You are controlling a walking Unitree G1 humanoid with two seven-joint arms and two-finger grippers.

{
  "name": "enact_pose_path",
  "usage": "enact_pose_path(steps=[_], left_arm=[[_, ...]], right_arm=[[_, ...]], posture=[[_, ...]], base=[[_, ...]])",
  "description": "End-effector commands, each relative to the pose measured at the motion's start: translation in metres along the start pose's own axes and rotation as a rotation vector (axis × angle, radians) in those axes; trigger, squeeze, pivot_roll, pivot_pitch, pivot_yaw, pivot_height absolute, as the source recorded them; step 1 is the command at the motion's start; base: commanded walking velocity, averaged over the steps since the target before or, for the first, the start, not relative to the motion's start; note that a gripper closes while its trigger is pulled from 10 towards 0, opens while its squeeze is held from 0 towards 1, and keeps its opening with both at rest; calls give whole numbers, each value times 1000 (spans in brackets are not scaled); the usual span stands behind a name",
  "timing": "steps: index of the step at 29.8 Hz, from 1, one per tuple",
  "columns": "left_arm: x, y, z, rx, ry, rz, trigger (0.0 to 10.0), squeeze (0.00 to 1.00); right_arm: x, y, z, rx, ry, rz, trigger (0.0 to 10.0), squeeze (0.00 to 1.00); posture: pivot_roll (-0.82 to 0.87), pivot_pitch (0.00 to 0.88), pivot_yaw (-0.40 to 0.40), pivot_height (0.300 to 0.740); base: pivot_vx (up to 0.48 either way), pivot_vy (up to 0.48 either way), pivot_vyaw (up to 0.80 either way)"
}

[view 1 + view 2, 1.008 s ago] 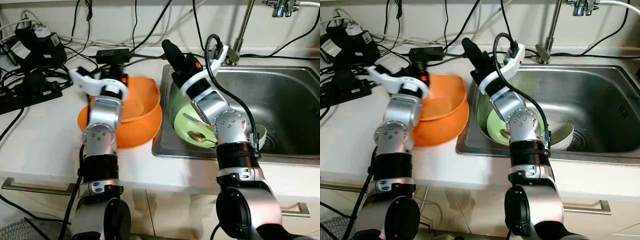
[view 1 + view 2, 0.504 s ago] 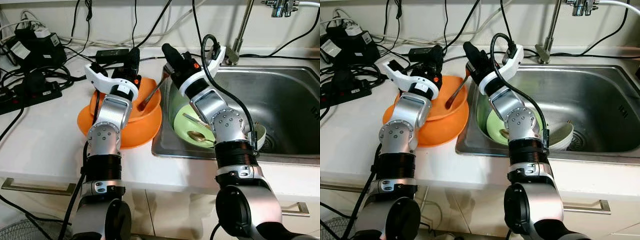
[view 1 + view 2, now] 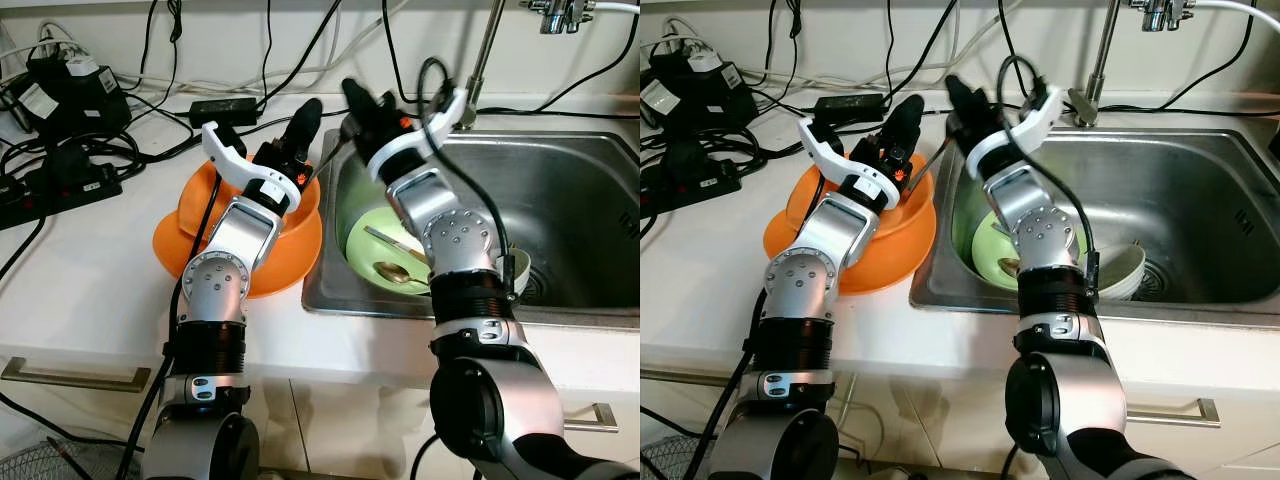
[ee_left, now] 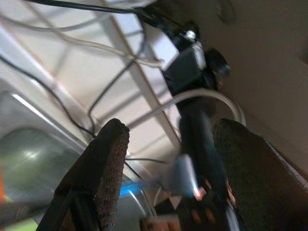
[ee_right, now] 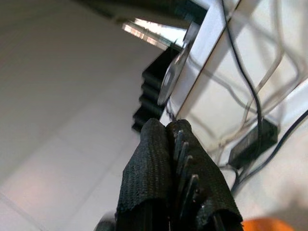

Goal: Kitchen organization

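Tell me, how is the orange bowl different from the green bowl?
The orange bowl sits on the counter, stacked on an orange plate; the green bowl lies down in the sink. The green bowl has a spoon in it. Both are round dishes.

Both head eyes look down on one sink (image 3: 560, 190); wrist cameras face upward.

Orange bowls (image 3: 290, 235), green plate (image 3: 375, 245)
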State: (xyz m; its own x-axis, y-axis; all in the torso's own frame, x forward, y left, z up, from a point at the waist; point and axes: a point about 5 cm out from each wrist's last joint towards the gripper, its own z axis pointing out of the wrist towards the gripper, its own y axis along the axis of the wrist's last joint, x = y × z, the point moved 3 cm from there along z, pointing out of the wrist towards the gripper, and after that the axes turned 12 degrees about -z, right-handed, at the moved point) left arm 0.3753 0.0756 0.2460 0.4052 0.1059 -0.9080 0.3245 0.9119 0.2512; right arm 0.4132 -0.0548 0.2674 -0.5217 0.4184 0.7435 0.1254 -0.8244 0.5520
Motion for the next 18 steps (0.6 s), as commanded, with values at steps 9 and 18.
enact_pose_path(steps=[9,18], left_arm=[[-8,-4,-10,46,-63,35,10000,0],[-10,-11,-14,72,-82,34,10000,0]], right_arm=[[-4,38,11,-169,-62,71,0,0],[-20,103,1,-330,-143,-128,0,0]], posture=[[-32,0,79,740],[-43,0,76,740]], base=[[0,0,0],[0,0,0]])
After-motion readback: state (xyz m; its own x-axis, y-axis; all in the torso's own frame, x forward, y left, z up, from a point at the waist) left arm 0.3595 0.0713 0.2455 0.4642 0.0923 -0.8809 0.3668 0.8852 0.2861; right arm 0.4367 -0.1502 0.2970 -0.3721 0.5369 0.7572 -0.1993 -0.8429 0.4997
